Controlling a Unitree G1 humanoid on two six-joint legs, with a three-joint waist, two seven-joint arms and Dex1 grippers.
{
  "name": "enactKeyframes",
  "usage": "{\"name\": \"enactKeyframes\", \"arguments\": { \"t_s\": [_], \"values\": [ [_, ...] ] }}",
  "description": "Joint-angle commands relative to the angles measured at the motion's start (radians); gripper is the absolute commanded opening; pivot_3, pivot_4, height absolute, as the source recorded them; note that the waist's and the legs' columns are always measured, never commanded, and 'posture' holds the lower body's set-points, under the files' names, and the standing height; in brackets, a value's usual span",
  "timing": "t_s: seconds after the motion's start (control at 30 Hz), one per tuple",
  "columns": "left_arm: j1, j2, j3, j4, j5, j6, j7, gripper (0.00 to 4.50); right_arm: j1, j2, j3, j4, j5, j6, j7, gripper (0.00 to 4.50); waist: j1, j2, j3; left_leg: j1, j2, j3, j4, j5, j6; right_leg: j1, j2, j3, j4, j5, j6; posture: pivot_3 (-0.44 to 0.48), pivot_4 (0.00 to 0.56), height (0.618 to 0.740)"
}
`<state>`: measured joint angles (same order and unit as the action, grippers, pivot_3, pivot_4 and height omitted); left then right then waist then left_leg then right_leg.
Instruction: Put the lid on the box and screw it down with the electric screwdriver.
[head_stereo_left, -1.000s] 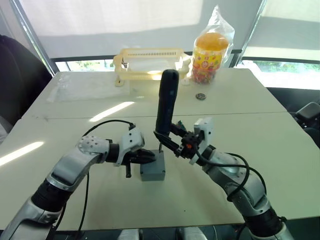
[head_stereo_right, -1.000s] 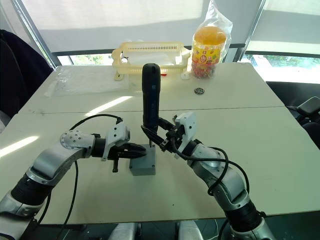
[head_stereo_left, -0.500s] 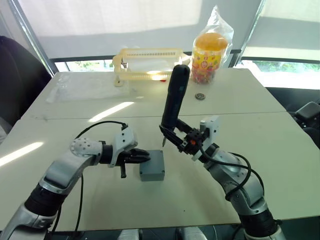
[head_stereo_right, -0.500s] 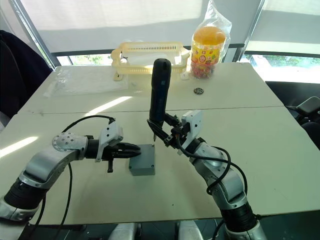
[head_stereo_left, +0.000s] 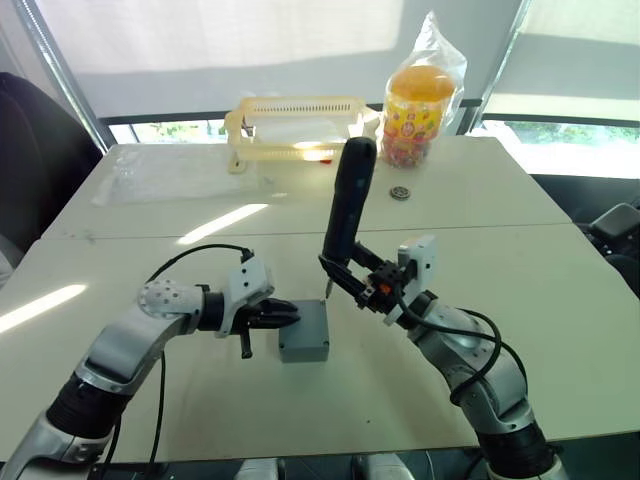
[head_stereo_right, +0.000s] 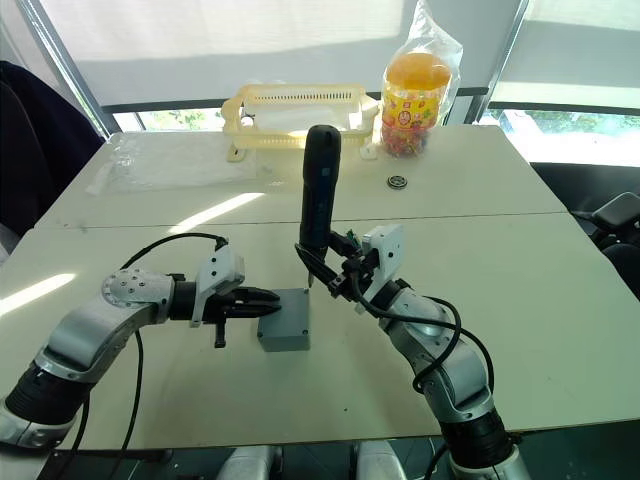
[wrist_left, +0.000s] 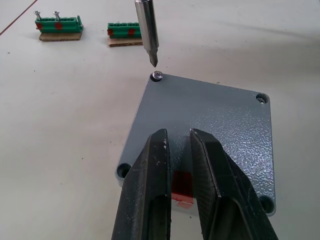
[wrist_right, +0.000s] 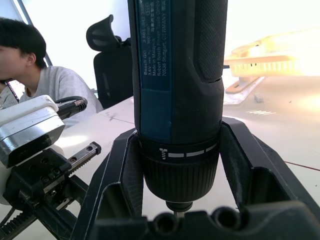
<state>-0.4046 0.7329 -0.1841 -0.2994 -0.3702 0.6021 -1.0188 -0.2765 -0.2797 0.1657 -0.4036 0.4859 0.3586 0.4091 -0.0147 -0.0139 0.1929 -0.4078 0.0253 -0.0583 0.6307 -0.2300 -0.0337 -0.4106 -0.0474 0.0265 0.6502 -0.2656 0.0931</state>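
The grey box (head_stereo_left: 303, 351) stands on the table with the lid (wrist_left: 200, 120) lying flat on top of it. A screw (wrist_left: 157, 76) sits in one lid corner. My right gripper (wrist_right: 182, 165) is shut on the electric screwdriver (head_stereo_left: 348, 200), which stands nearly upright, leaning a little. Its bit (wrist_left: 148, 35) hangs just above that corner screw without touching it. My left gripper (wrist_left: 177, 132) is shut with nothing between its fingers. Its tips are over the top of the lid.
A yellow slotted basket (head_stereo_left: 300, 125) and a bagged candy jar (head_stereo_left: 422, 105) stand at the table's far edge, with a small round part (head_stereo_left: 402, 192) nearer. Two green terminal blocks (wrist_left: 59, 26) lie beyond the box. A person (wrist_right: 30, 65) sits by a black chair (wrist_right: 107, 55).
The screwdriver moved a little to the right and leaned right. My left gripper drew back a little to the left, still over the lid.
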Motion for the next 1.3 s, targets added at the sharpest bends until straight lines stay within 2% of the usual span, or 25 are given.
{"name": "enactKeyframes", "arguments": {
  "t_s": [0.03,0.63,1.3],
  "values": [
    [0.019,0.015,-0.014,0.0,0.018,0.024,0.006,0.67,-0.007,0.019,-0.013,-0.056,-0.002,-0.023,0.009,1.79,0.0,0.0,0.0,0.0,0.0,0.0,0.0,0.0,0.0,0.0,0.0,0.0,0.0,0.0,0.0,0.0,0.15,0.74],
    [0.008,0.008,-0.024,-0.004,0.018,0.036,0.008,0.67,-0.005,0.04,-0.02,-0.114,0.006,0.019,-0.001,1.79,0.0,0.0,0.0,0.0,0.0,0.0,0.0,0.0,0.0,0.0,0.0,0.0,0.0,0.0,0.0,0.0,0.15,0.74],
    [0.007,0.008,-0.02,0.0,0.018,0.039,0.017,0.67,0.003,0.052,-0.016,-0.063,-0.033,-0.006,0.025,1.79,0.0,0.0,0.0,0.0,0.0,0.0,0.0,0.0,0.0,0.0,0.0,0.0,0.0,0.0,0.0,0.0,0.15,0.74]
  ]
}}
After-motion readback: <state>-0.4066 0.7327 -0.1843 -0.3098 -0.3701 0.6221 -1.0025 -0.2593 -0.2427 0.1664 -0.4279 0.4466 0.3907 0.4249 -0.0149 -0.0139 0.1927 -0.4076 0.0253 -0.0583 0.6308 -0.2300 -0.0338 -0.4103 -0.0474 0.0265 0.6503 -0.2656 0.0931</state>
